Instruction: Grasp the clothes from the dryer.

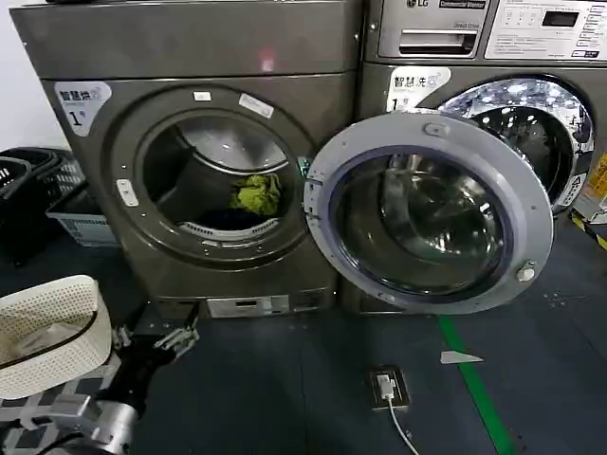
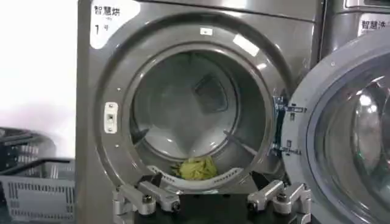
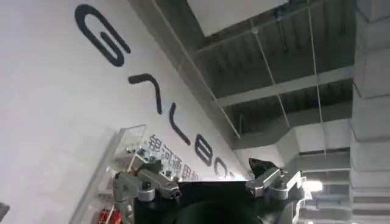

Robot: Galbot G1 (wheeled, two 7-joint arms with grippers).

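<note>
The dryer (image 1: 190, 47) stands at the left with its round door (image 1: 427, 213) swung open to the right. Inside the drum lie the clothes: a yellow-green bundle (image 1: 258, 192) at the front lip, with a dark piece (image 1: 228, 220) beside it. My left gripper (image 1: 171, 334) hangs low in front of the dryer, below the porthole, open and empty. The left wrist view looks into the drum at the yellow-green clothes (image 2: 196, 168), beyond the spread left gripper (image 2: 212, 201). My right gripper (image 3: 210, 179) is open, holds nothing, and points up at a lettered wall and the ceiling.
A white mesh basket (image 1: 47, 332) sits by my left arm. Dark and grey baskets (image 1: 57, 204) stand left of the dryer. The open door covers part of the LG machine (image 1: 512, 95). A floor socket with a cable (image 1: 387, 387) and a green line (image 1: 474, 379) mark the floor.
</note>
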